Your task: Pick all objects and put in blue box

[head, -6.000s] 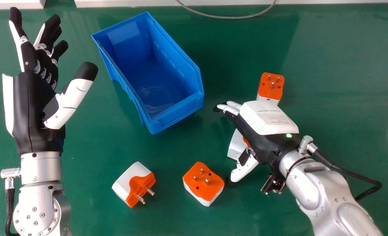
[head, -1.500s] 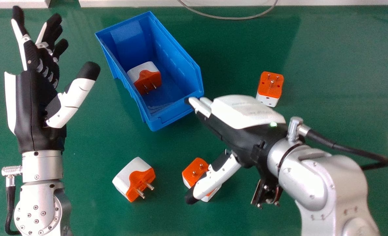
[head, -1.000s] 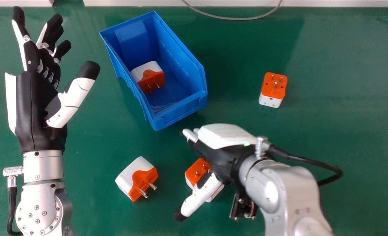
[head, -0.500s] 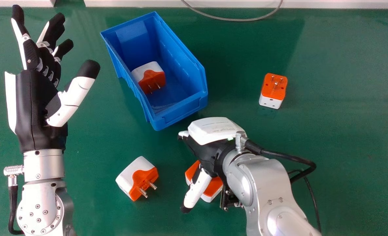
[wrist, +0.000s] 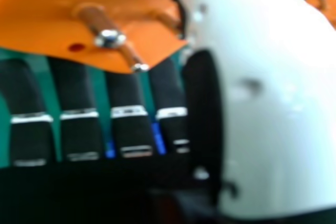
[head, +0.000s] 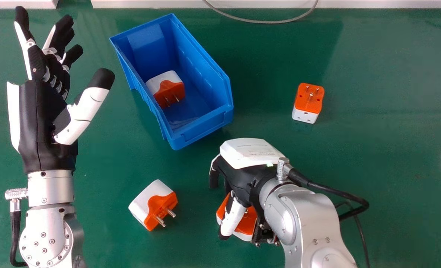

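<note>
Plug (head: 248,225) on the green worktop (head: 373,74), directly below the right hand (head: 242,176). Orange pin face up, white body below; hand and thumb cover part of it from above. In the right hand view, the pins and orange face lie across the fingers, on the palm side, with the thumb alongside.

Box (head: 204,132) beyond the right hand and toward the left, set at a slant, opening up. Boxed plug (head: 165,89) inside on the floor, against the side wall nearer the left hand (head: 38,123), pins toward the robot. The low end wall of the box stands between boxed plug and right hand.

Left plug (head: 146,204) well apart from the right hand, near side of the box; orange face tilted, pins pointing toward the robot's right. Far plug (head: 308,99) to the right of the box, upright, pins up. Grey cable (head: 265,21) looped at the far edge, off to the right of the box's far end.

Right hand (wrist: 79,135): partly closed, fingers bent down around the plug's far side, thumb across the near side. Firmness of the grip: cannot tell. Plug low, at worktop level. Left hand at the view's left side: open, fingers extended, thumb spread.
</note>
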Robot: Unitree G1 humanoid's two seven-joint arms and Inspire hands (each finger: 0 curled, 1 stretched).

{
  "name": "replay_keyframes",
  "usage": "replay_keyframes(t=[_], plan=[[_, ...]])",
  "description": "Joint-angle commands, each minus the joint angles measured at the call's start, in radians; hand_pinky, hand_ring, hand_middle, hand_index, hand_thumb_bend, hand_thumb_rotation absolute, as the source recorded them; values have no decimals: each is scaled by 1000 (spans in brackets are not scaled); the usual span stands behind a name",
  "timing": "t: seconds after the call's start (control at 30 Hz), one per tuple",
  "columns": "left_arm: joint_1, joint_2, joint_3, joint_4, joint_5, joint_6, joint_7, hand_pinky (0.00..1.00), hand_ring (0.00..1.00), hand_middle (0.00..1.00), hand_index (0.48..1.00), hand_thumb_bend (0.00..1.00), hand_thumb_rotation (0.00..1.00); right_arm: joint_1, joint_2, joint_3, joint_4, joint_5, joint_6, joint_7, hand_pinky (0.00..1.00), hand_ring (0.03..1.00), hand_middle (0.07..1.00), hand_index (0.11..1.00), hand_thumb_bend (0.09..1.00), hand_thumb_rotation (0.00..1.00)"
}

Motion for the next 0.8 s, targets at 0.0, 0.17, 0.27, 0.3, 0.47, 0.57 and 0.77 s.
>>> replay_keyframes(t=[0.0, 0.17, 0.27, 0.3, 0.47, 0.57, 0.77], plan=[[3, 8, 5, -23, 1, -12, -2, 884, 927, 914, 904, 857, 511, 3, 17, -10, -38, 15, -13, -29, 348, 415, 544, 661, 523, 0], [2, 10, 6, -18, 2, -17, -2, 893, 933, 918, 908, 862, 508, 8, 16, -10, -49, 33, -24, -66, 361, 414, 550, 639, 520, 0], [3, 9, 7, -22, 4, -11, 2, 895, 932, 918, 908, 860, 508, 13, 14, -10, -77, 34, -29, -84, 361, 413, 551, 634, 519, 0], [4, 8, 7, -23, 3, -9, 3, 895, 932, 918, 908, 860, 508, 17, 15, -11, -87, 34, -29, -89, 361, 413, 551, 634, 519, 0], [6, 9, 8, -24, 18, -16, 14, 896, 928, 914, 905, 862, 517, 44, 22, -15, -146, 31, -25, -129, 355, 407, 548, 607, 516, 0], [6, 10, 8, -20, 16, -19, 11, 896, 928, 914, 905, 859, 516, 82, 25, -31, -222, 54, -43, -175, 351, 401, 540, 573, 512, 0], [2, 10, 9, -15, 18, -20, 13, 890, 928, 911, 906, 852, 514, 136, 52, -98, -356, 134, -78, -268, 285, 375, 507, 552, 507, 0]])
